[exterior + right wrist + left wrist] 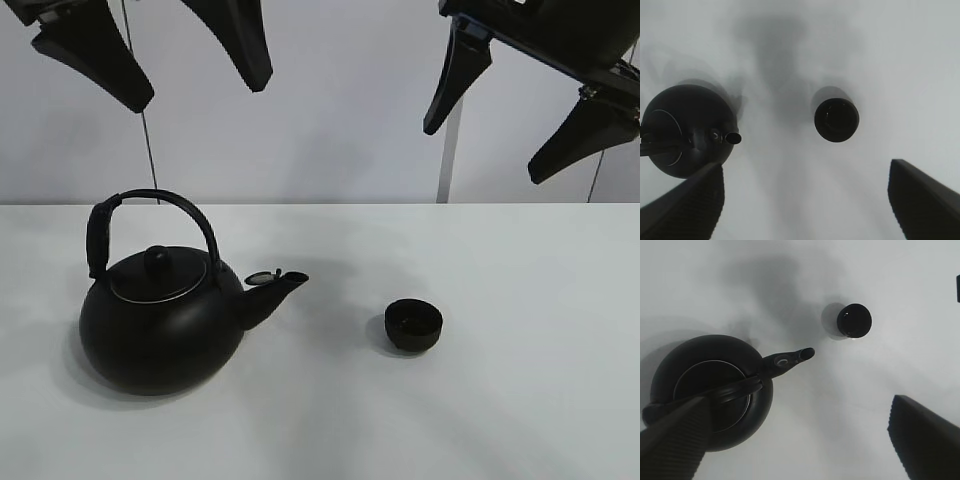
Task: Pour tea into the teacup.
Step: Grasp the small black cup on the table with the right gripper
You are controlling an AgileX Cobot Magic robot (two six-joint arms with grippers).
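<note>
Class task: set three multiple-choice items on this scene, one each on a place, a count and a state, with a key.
1. Where is the teacup relative to the kettle? A) on its lid B) on the spout's side, apart C) behind its handle
2. How many cups stand on the table? A) one B) two C) three
3. The left gripper and right gripper are: A) shut on the kettle B) open, above the table C) holding the teacup
Key: 1 B, bare table between spout and cup; 2 A, only one shows; 3 B, jaws spread, nothing between them.
</note>
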